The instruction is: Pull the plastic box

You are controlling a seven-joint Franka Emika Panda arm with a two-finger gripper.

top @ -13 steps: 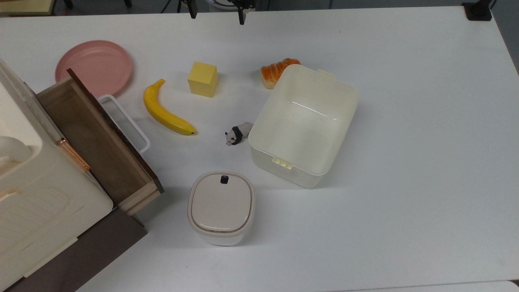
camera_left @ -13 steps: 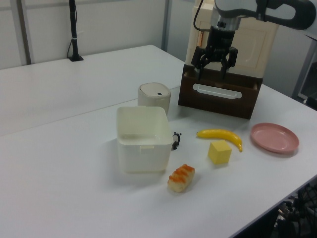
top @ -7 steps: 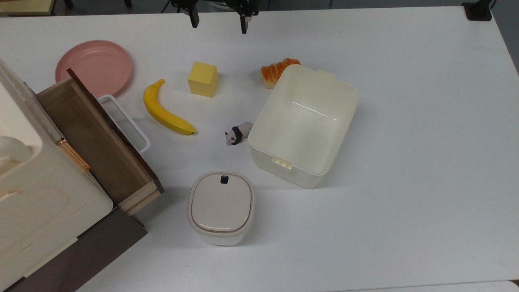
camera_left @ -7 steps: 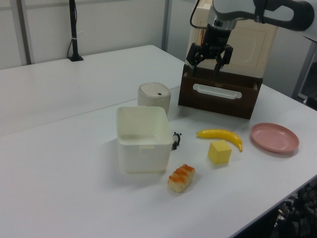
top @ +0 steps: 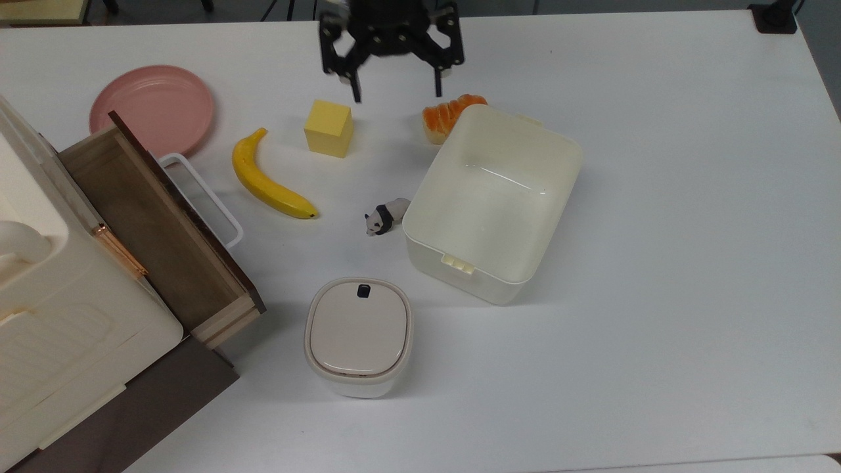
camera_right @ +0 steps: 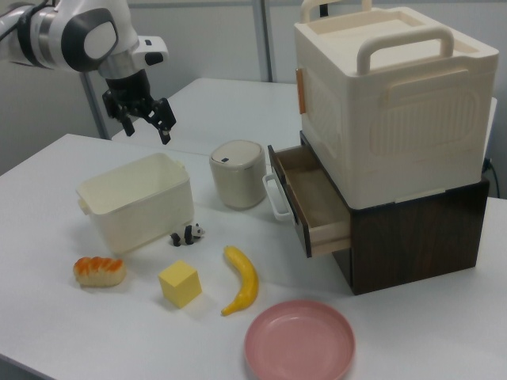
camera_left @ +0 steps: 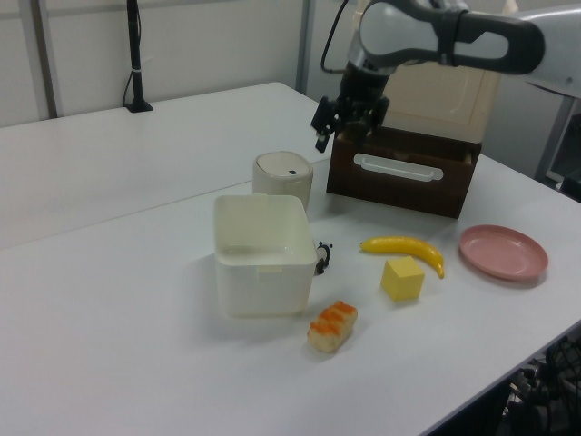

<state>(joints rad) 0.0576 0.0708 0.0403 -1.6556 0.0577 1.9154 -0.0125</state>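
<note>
Hovering above the table, your black two-finger gripper is spread wide and empty. Hook the rim of the large cream-white lidless plastic box mid-table; it looks light, stiff and slippery.

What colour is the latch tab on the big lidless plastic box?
Pale yellow latch tab, slightly yellower than the cream-white plastic box; clearest in the top view.

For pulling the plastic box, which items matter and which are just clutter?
Job: plastic box; open pincer.

Clutter: banana, yellow cube, bread roll, panda figure, pink plate, lidded container, open drawer.
</note>
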